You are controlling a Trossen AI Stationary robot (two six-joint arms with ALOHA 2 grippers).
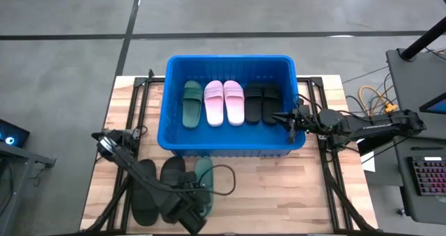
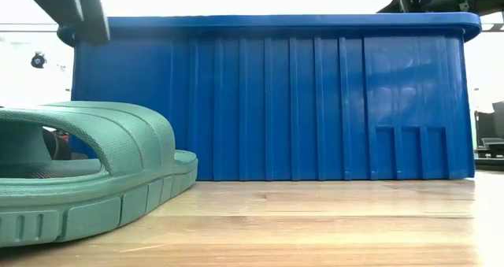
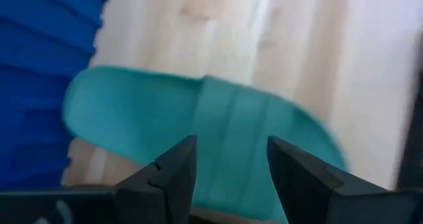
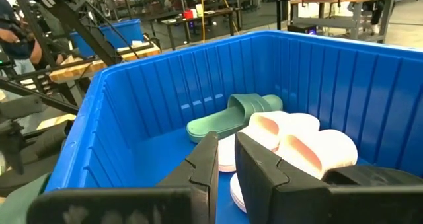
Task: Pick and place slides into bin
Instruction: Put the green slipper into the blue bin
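Observation:
The blue bin [image 1: 230, 144] holds a dark green slide [image 1: 192, 104], two pink slides [image 1: 224, 102] and two black slides [image 1: 263, 102]. On the table in front of it lie two black slides [image 1: 144, 202] and a green slide [image 1: 204, 172], sole down. My left gripper [image 3: 231, 145] hovers open above this green slide [image 3: 132, 112], its fingers either side of the strap [image 3: 231, 112] and clear of it. My right gripper [image 1: 288, 119] waits over the bin's right rim with a narrow gap between its fingers [image 4: 227, 151] and nothing in it.
The bin's near wall [image 2: 276, 101] stands just behind the green slide [image 2: 79, 172]. Bare wood [image 1: 279, 194] lies to the right of the slides in front of the bin. Cables [image 1: 223, 180] trail beside the green slide.

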